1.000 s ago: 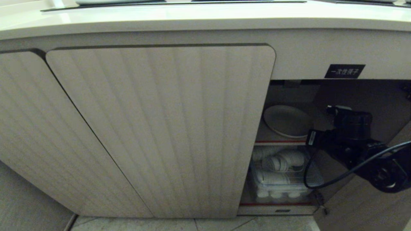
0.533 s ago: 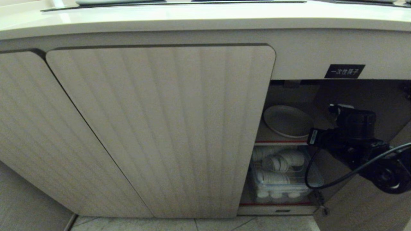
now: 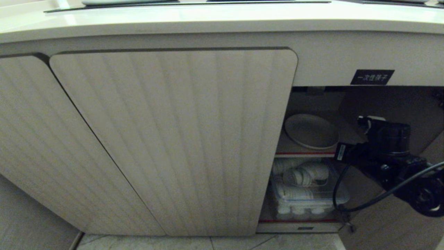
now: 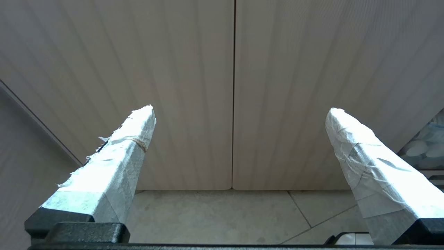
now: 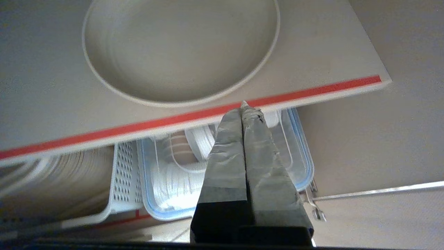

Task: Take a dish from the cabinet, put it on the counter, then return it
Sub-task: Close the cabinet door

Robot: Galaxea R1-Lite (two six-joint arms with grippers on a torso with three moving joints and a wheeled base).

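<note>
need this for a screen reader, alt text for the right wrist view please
The right gripper, its taped jaws shut and empty, points at the red-striped front edge of a beige cabinet shelf, just short of the round cream-white shallow dish lying on it. Below the shelf sits a clear plastic bin of white items.

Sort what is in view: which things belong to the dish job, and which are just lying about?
Belongs to the job:
- dish, lying on the inner shelf
- cabinet, right door open
- counter
- right gripper, shut and empty, at the shelf's front edge
- left gripper, open, parked facing the closed doors

Just lying about:
- clear lidded box of white items, lower shelf
- perforated white basket
- black label
</note>
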